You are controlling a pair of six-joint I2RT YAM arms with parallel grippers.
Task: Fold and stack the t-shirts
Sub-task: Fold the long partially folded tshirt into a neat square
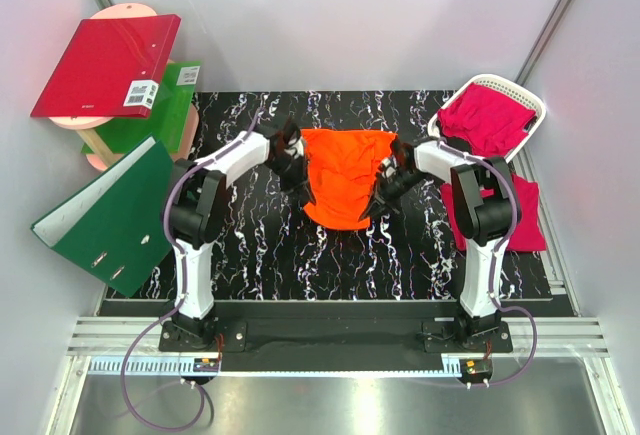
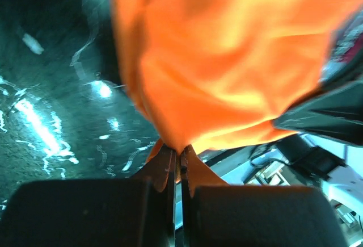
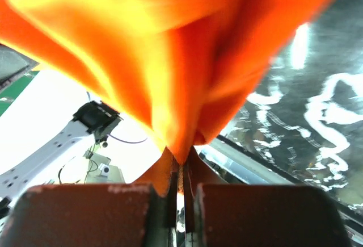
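A bright orange t-shirt [image 1: 342, 177] hangs stretched between my two grippers above the middle of the black marbled table [image 1: 260, 255]. My left gripper [image 1: 292, 158] is shut on its left edge; in the left wrist view the orange t-shirt [image 2: 227, 59] bunches into the pinched left gripper [image 2: 177, 157]. My right gripper [image 1: 392, 168] is shut on the right edge, and the right wrist view shows the cloth [image 3: 170, 42] drawn into the right gripper [image 3: 181, 162]. One magenta-pink t-shirt [image 1: 488, 117] lies in the white basket [image 1: 535, 105]. Another magenta-pink t-shirt [image 1: 527, 217] lies flat at the right.
A red ring binder [image 1: 105, 65] rests on a stand at the back left above a green binder [image 1: 165, 110]. An open green binder [image 1: 110, 215] leans at the left table edge. White walls close in on both sides.
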